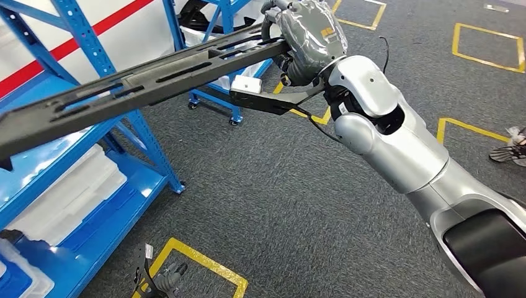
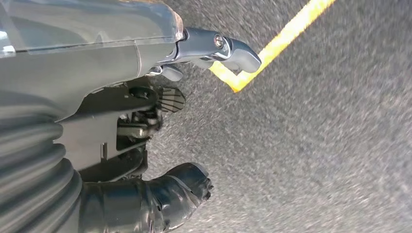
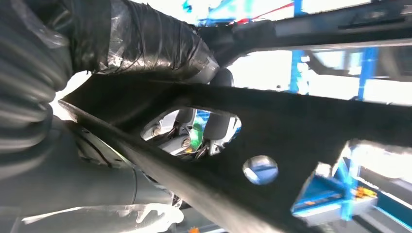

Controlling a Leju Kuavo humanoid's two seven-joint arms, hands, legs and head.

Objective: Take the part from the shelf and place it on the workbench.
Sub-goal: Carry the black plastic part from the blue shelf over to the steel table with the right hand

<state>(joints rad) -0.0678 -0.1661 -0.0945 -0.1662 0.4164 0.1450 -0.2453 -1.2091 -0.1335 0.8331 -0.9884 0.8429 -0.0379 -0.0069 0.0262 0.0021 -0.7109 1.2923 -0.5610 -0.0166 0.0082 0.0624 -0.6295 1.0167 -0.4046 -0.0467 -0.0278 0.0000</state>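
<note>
The part (image 1: 142, 81) is a long black slotted bar. It slants from the top centre of the head view down to the left edge, crossing in front of the blue shelf (image 1: 87, 37). My right hand (image 1: 307, 40) grips its upper end with the arm raised. In the right wrist view the part (image 3: 272, 126) runs across close up, and the taped thumb (image 3: 145, 43) wraps over it. My left hand (image 2: 145, 121) hangs over the grey carpet with fingers (image 2: 228, 48) apart, holding nothing.
White trays (image 1: 68, 198) lie on the lower boards of the blue shelf. A second blue rack on casters (image 1: 217, 102) stands behind the part. Yellow tape squares (image 1: 487, 46) mark the grey carpet. A shoe (image 1: 508, 149) shows at the right edge.
</note>
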